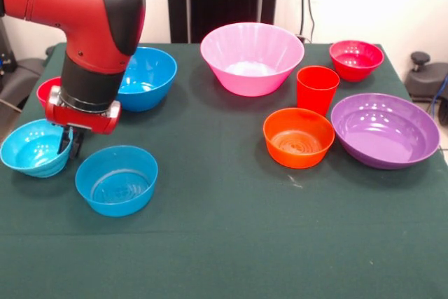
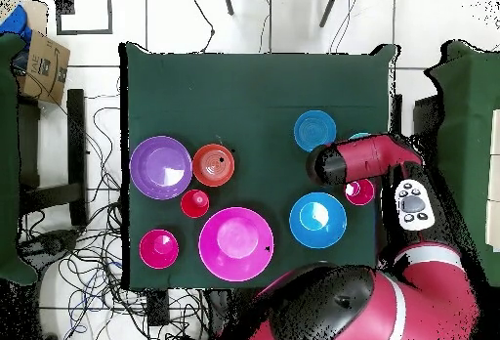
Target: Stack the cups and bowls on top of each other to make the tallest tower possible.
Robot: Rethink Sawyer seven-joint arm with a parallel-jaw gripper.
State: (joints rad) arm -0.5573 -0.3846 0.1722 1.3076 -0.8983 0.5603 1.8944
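My gripper (image 1: pixel 69 143) is at the table's left side in the front view, shut on the right rim of the small light-blue bowl (image 1: pixel 31 149), which sits tilted. Right beside it stands the small blue bowl (image 1: pixel 116 181) (image 2: pixel 314 130). The deep blue bowl (image 1: pixel 147 76) (image 2: pixel 317 220) lies behind the arm. A pinkish-red cup (image 1: pixel 46 89) (image 2: pixel 359 192) is mostly hidden by the arm. On the right are the orange bowl (image 1: pixel 299 138) (image 2: pixel 213 164), orange-red cup (image 1: pixel 317 88) (image 2: pixel 194 202), purple bowl (image 1: pixel 385 130) (image 2: pixel 160 167) and small red bowl (image 1: pixel 356 59) (image 2: pixel 158 248). The large pink bowl (image 1: pixel 252 57) (image 2: pixel 235 243) sits mid-back. Nothing is stacked.
The green table (image 1: pixel 224 243) has open cloth along its front half. In the overhead view the arm (image 2: pixel 363 157) covers the gripper and most of the light-blue bowl. Cables and a cardboard box (image 2: pixel 44 58) lie on the floor beside the table.
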